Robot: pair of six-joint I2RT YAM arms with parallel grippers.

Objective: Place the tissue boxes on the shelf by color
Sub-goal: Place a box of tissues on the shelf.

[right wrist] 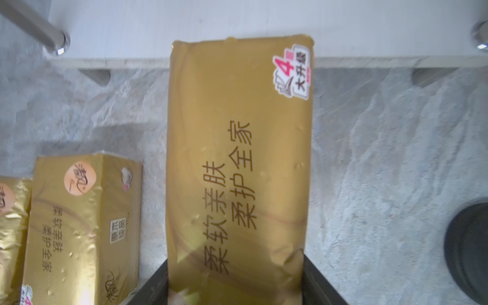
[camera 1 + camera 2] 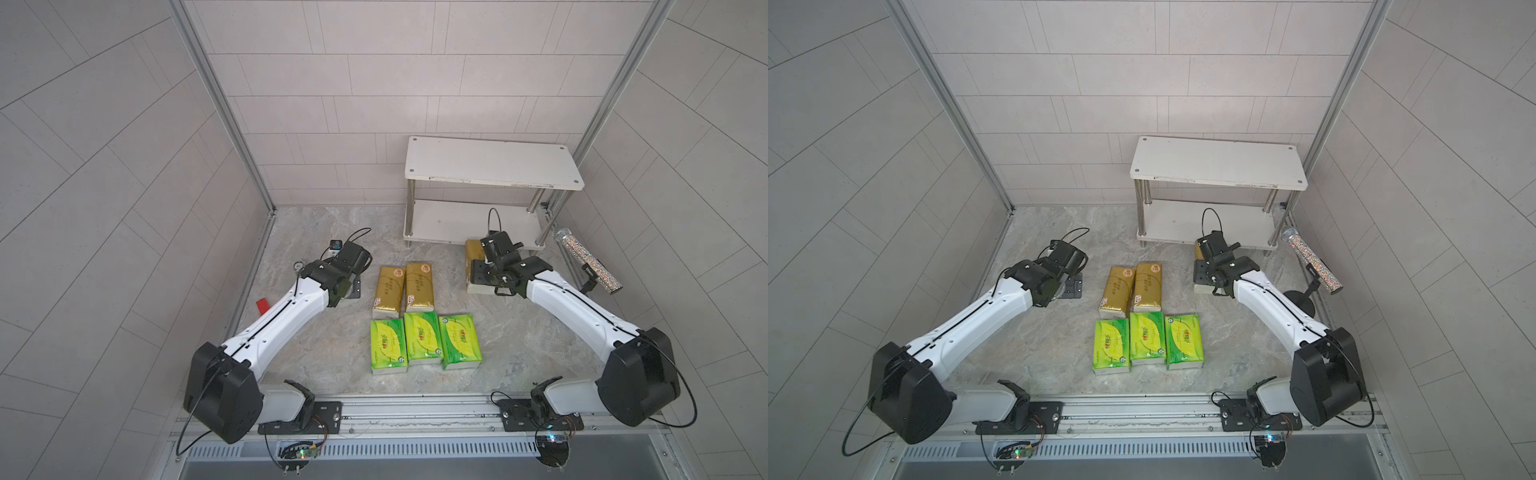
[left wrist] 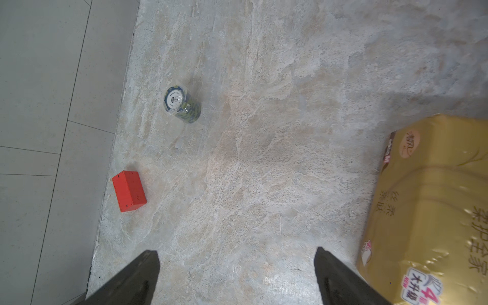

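My right gripper [image 1: 236,266] is shut on a gold tissue box [image 1: 237,158], one finger pressed to each long side and creasing the wrap. That pack [image 2: 472,253] points at the shelf's lower board [image 2: 449,222], its far end just over the board's front edge [image 1: 237,15]. The shelf's top board [image 2: 490,162] is bare. Two more gold packs [image 2: 388,289] [image 2: 420,286] lie side by side mid-floor. In front of them sit three green packs [image 2: 388,347] [image 2: 422,338] [image 2: 460,341] in a row. My left gripper [image 3: 236,261] hangs open over bare floor, left of a gold pack [image 3: 427,211].
A red block [image 3: 129,190] and a small wrapped roll [image 3: 182,104] lie by the left wall. A glittery microphone [image 2: 588,259] on a black stand, base [image 1: 467,253], stands right of the shelf, close to my right arm. Walls enclose three sides.
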